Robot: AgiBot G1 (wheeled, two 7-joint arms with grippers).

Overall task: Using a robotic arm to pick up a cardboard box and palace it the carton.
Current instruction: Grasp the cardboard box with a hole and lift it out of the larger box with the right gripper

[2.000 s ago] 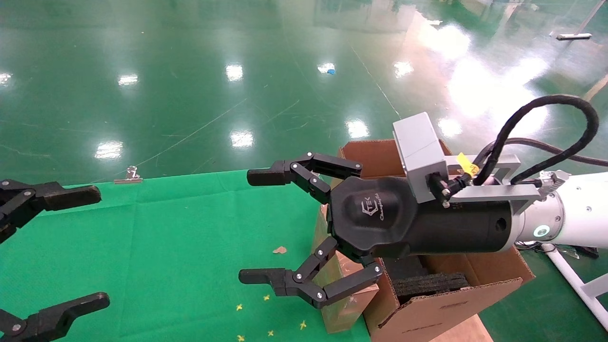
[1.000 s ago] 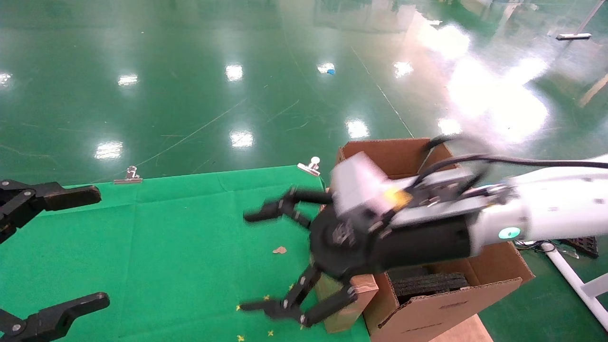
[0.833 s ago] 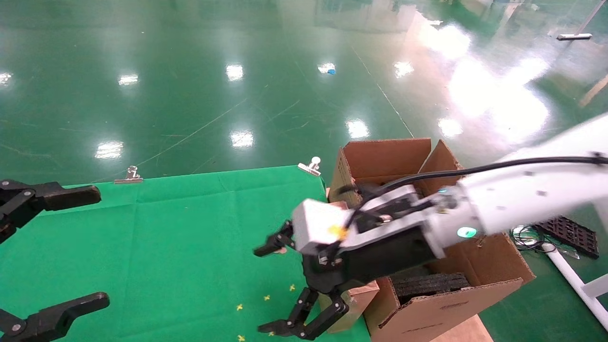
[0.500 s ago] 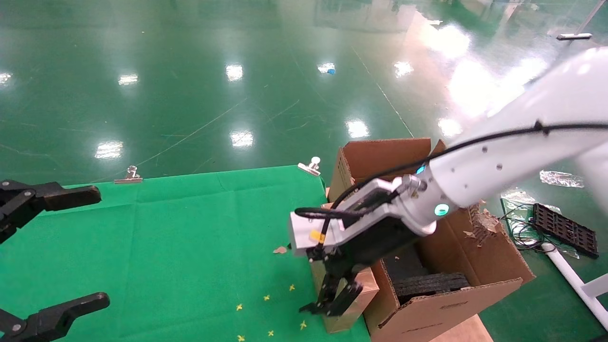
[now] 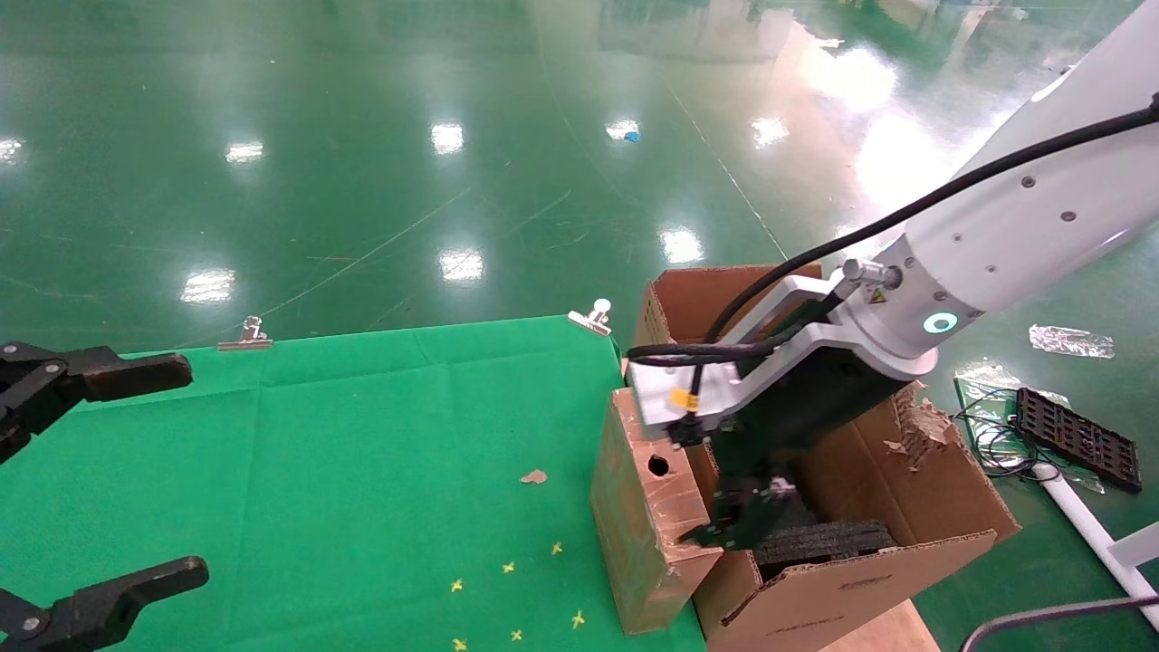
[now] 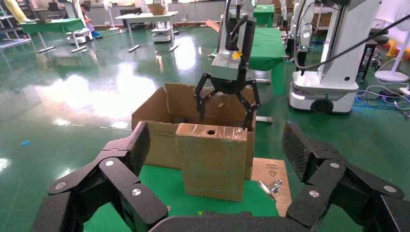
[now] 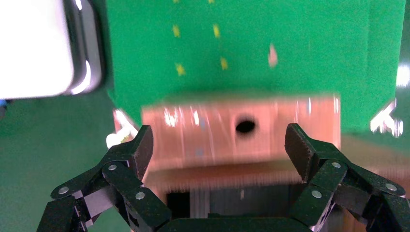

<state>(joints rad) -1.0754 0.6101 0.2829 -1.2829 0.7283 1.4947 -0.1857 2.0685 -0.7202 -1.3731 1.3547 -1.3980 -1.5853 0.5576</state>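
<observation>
The small slim cardboard box (image 5: 645,525) stands upright at the green table's right edge, against the carton (image 5: 914,521), with its round hole in the top face. The white right arm points down, and its right gripper (image 5: 744,518) is open and empty, just above the carton's rim beside the box top. The right wrist view shows the box top (image 7: 208,130) past the spread gripper (image 7: 220,145). The left wrist view shows the box (image 6: 212,164), the carton (image 6: 157,113) and the right gripper (image 6: 226,108). My left gripper (image 5: 186,469) is open, parked far left.
Black foam (image 5: 819,541) lies inside the carton, whose right flap (image 5: 914,421) is torn. Metal clips (image 5: 593,317) (image 5: 244,335) hold the green cloth (image 5: 362,471). A black tray (image 5: 1077,439) and cables lie on the floor at right.
The right arm swung from level over the table to pointing down and moved right, to the carton's rim beside the box. Its gripper stayed open. The left arm has not moved.
</observation>
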